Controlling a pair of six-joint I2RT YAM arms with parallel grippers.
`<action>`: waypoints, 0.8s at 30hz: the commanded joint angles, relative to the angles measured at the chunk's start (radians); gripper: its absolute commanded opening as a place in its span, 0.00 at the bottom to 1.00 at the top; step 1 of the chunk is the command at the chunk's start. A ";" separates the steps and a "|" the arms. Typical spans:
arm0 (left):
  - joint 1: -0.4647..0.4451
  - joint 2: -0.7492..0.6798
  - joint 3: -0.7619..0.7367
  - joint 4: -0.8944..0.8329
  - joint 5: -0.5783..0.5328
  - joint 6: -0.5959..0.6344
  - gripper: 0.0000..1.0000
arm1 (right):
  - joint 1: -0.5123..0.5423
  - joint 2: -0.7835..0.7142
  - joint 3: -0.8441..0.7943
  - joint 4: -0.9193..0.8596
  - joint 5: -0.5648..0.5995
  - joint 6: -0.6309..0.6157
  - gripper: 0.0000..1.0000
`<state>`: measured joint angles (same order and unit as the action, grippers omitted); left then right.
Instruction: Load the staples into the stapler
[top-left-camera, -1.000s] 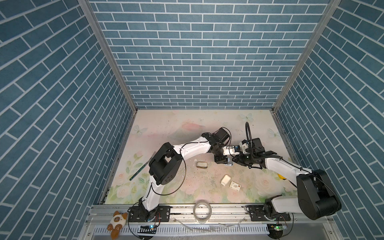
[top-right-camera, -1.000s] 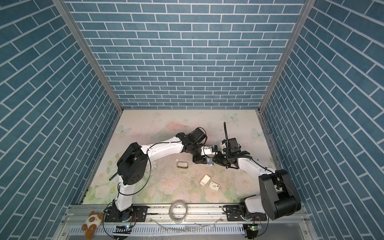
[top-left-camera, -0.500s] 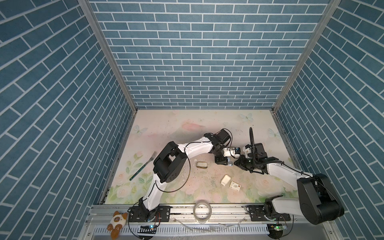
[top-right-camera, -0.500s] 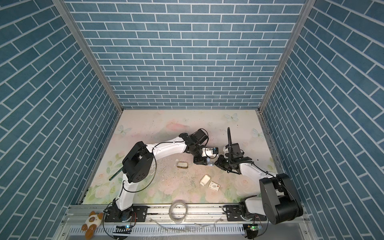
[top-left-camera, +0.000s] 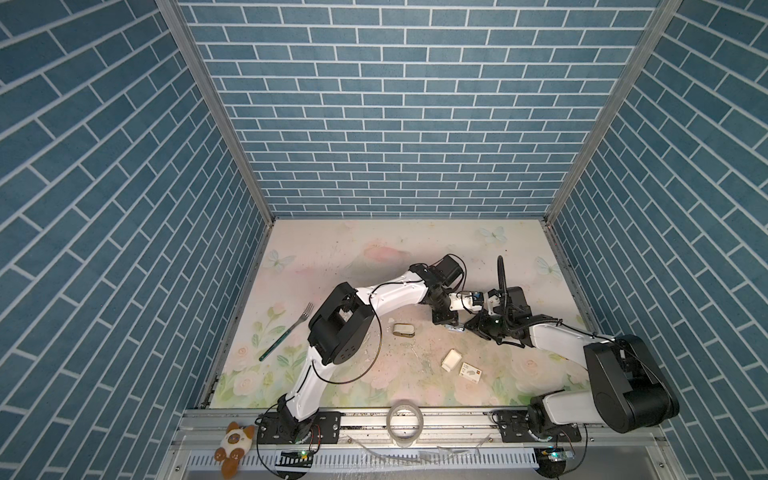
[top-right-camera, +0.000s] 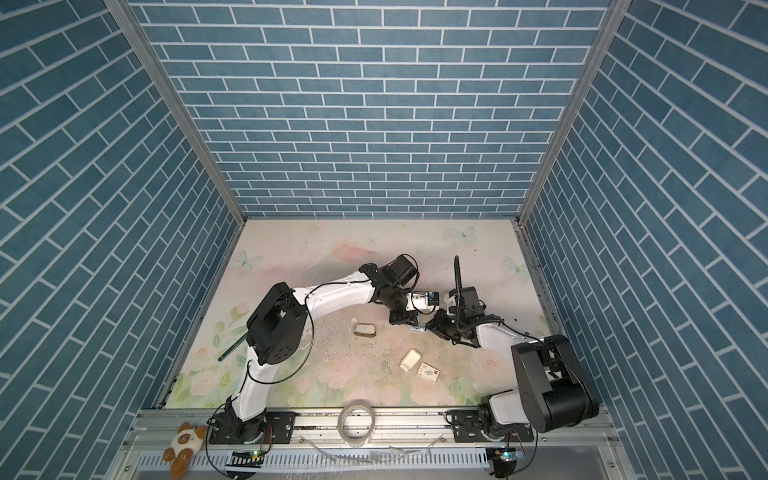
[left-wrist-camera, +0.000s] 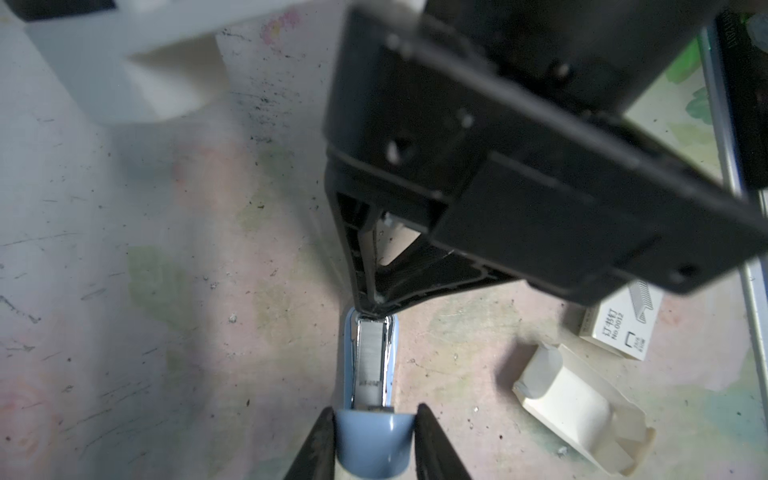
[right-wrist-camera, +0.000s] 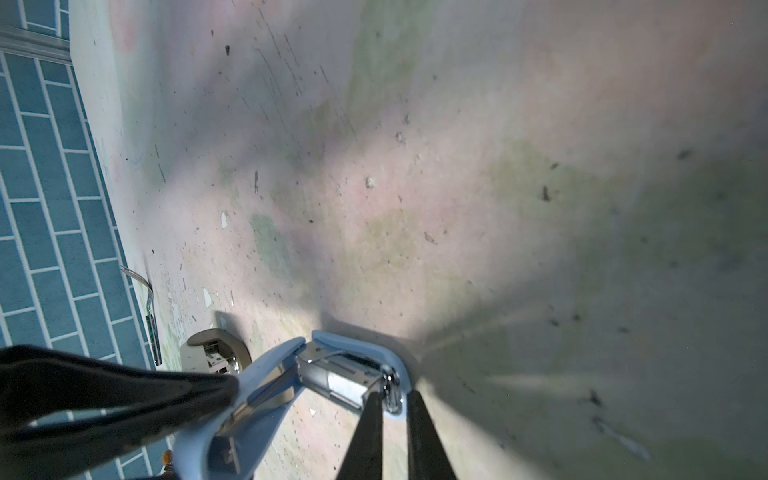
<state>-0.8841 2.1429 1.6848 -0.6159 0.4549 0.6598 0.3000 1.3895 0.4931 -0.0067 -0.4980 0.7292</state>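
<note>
Nearest, a tape roll (top-left-camera: 405, 422) sits on the front rail; beyond it the staples box (top-left-camera: 470, 371) lies on the table just beside its inner tray (left-wrist-camera: 577, 403), whose contents cannot be made out; further in, the left gripper (left-wrist-camera: 374, 411) clamps one end of the open blue stapler (left-wrist-camera: 371, 365); the right gripper (right-wrist-camera: 392, 395) is at the other end; floral table (top-left-camera: 332, 257); blue brick walls (top-left-camera: 395, 124).
</note>
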 joint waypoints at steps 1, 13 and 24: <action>-0.006 0.026 0.019 -0.031 0.022 0.001 0.33 | -0.008 0.006 -0.015 0.017 -0.008 0.022 0.14; -0.006 0.046 0.034 -0.035 0.027 0.000 0.28 | -0.014 0.025 -0.036 0.075 -0.045 0.040 0.13; -0.012 0.079 0.066 -0.056 0.015 0.000 0.23 | -0.015 0.053 -0.028 0.083 -0.061 0.037 0.12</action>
<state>-0.8860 2.1902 1.7271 -0.6376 0.4717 0.6594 0.2897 1.4391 0.4717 0.0647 -0.5549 0.7376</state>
